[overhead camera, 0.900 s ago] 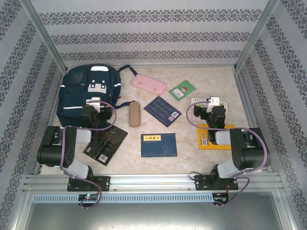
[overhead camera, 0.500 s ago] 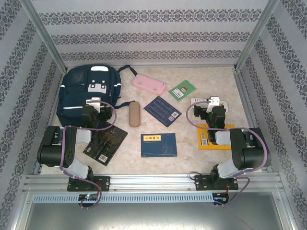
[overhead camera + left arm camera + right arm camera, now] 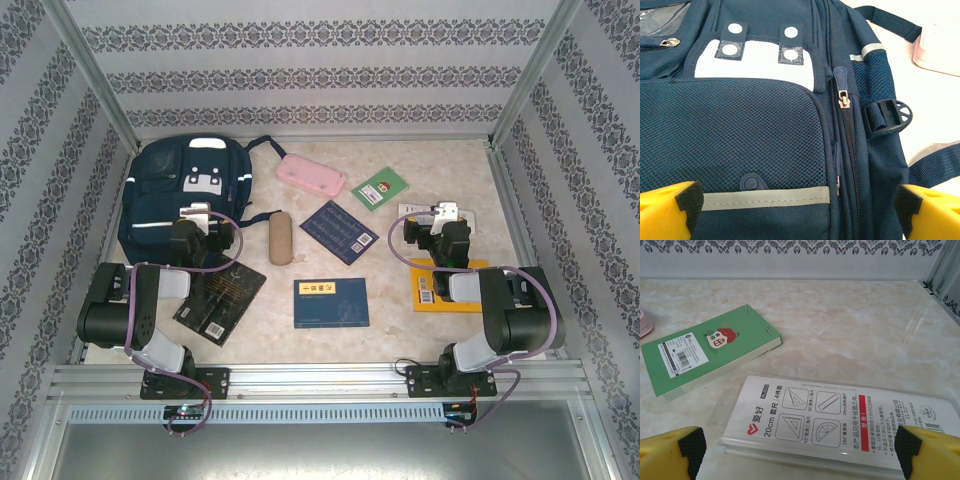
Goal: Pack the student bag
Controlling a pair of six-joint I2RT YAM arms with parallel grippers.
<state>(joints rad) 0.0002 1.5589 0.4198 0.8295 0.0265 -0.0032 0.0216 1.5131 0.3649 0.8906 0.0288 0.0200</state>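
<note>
The navy student bag point(image 3: 180, 190) lies flat at the back left, its white patch facing up. In the left wrist view the bag point(image 3: 765, 135) lies close below the fingers, its main zipper point(image 3: 842, 97) shut. My left gripper point(image 3: 197, 212) hovers over the bag's near right part, open, nothing between its yellow fingers point(image 3: 670, 210). My right gripper point(image 3: 447, 212) stands open at the right, over a clear ruler-set pack point(image 3: 840, 415), holding nothing. A green notebook point(image 3: 705, 350) lies just beyond the pack.
A pink pencil case point(image 3: 311, 174), brown pouch point(image 3: 281, 238), dark blue booklet point(image 3: 339, 231), blue book point(image 3: 331, 301), black book point(image 3: 222, 298) and orange book point(image 3: 448, 285) lie on the marble table. Patterned walls enclose three sides.
</note>
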